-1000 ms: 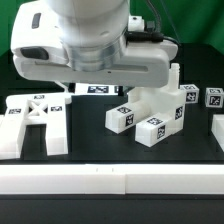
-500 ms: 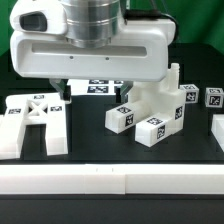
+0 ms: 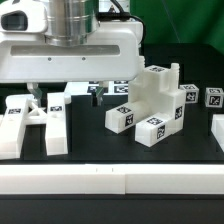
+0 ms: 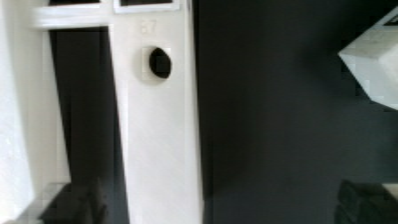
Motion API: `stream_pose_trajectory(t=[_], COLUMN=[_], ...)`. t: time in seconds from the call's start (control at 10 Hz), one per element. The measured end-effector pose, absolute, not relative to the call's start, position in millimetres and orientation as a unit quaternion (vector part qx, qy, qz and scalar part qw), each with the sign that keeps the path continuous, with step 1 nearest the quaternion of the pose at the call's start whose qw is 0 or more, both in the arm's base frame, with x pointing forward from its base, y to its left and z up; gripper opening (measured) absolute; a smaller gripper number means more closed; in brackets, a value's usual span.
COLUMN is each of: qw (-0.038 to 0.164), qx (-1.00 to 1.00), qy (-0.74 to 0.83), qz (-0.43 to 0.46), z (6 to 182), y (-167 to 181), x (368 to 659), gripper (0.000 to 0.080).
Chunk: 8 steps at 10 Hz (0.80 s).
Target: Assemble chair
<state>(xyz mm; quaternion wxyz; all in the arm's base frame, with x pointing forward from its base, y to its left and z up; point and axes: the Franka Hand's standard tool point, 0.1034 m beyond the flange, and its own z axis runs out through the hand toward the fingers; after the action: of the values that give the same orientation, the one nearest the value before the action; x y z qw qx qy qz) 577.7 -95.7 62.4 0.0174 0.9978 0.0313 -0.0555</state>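
Observation:
The chair's X-braced frame (image 3: 30, 122) lies flat at the exterior view's left. A notched block joined with slabs (image 3: 160, 98) stands at centre right, with two small tagged cubes (image 3: 121, 117) (image 3: 151, 130) behind it, to its right. My gripper (image 3: 50, 98) hangs low over the frame's far side, open and empty. In the wrist view the gripper (image 4: 217, 205) shows dark fingertips (image 4: 71, 205) at both lower corners. One long white frame bar with a round hole (image 4: 157, 130) runs between them, nearer one finger, not touched.
The marker board (image 3: 112, 88) lies at the back behind the gripper. One of the tagged cubes (image 3: 213, 97) and a white slab (image 3: 218, 130) sit at the exterior view's right edge. A white rail (image 3: 110, 180) borders the table's front. A white part's corner (image 4: 374, 70) shows in the wrist view.
My gripper has moved toward the exterior view's left and lower, from above the table's middle to over the X-braced frame. The parts have not moved.

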Motion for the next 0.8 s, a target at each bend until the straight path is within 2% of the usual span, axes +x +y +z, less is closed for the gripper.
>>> stream_pose_trajectory(t=[0.3,0.4,0.5,0.8], qw=[0.022,0.036,0.042,0.041], qx=[0.998,0.996,0.995,0.995], qy=[0.036,0.077,0.089,0.083], qz=[-0.042,0.000,0.034,0.032], z=[61.9,62.7,61.0,58.5], y=[-97.6,-102.3,-110.4,-110.8], x=[581.1,588.5,583.6,580.8], gripper=[0.0649,0.0649,0.0649,0.0649])
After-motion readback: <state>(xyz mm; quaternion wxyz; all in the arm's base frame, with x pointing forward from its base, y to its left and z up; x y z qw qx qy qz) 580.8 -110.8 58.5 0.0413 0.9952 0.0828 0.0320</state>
